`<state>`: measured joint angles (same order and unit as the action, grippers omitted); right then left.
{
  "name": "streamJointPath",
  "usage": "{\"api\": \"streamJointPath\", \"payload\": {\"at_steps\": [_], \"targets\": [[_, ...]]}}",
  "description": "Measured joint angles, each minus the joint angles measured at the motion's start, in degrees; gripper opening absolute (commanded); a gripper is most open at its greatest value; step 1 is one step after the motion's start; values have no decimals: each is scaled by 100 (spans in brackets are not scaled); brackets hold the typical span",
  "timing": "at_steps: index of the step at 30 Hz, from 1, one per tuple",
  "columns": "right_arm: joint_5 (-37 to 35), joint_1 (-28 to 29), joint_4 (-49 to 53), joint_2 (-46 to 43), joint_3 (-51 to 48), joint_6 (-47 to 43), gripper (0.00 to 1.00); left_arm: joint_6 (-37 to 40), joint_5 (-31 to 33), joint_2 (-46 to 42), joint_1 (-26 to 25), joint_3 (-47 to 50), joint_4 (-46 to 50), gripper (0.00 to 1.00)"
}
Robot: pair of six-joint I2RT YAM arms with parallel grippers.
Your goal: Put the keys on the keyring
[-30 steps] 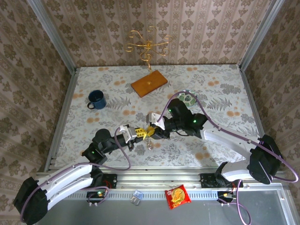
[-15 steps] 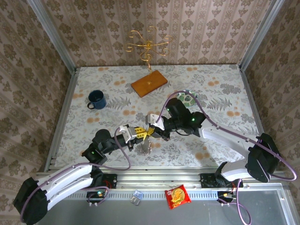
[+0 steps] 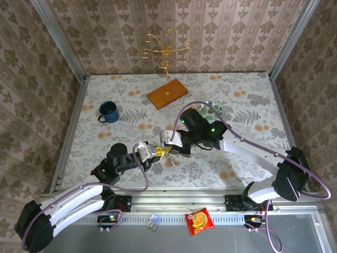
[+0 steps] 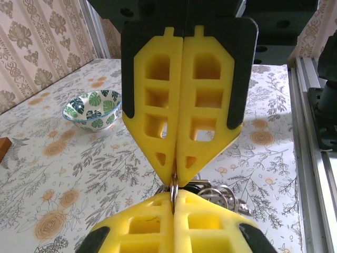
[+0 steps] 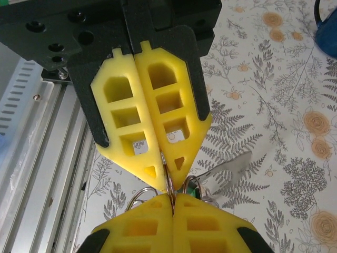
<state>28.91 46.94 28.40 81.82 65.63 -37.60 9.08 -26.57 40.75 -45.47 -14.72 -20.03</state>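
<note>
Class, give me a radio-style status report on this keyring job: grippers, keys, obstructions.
Left gripper, right gripper shut tip to tip on keyring. Keys dangle beneath it. Mug, bowl well apart.

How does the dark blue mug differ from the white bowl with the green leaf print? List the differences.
Colour: the mug is plain dark blue; the bowl is white with green leaves. Shape: the mug has a handle; the bowl is wide, shallow and handleless. Place: from above, the mug stands left, the bowl right. Both sit upright, mouths up.
</note>
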Motion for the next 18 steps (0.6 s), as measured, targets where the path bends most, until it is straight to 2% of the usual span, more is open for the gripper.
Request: {"api": "streamJointPath", "payload": {"at_steps": [3, 5, 8, 11, 18], "targets": [[-46, 33, 52, 17, 7, -17, 1, 20, -15, 4, 0, -17, 87, 0], [-72, 39, 55, 22, 7, -9, 16, 22, -20, 7, 0, -28, 127, 0], [-103, 26, -17, 11, -4, 81, 25, 44, -17, 4, -26, -35, 125, 0], [-111, -72, -157, -151, -203, 197, 28, 68, -17, 0, -26, -35, 131, 0], [-111, -205, -170, -452, -542, 411, 29, 87, -20, -26, -26, -35, 120, 0]]}}
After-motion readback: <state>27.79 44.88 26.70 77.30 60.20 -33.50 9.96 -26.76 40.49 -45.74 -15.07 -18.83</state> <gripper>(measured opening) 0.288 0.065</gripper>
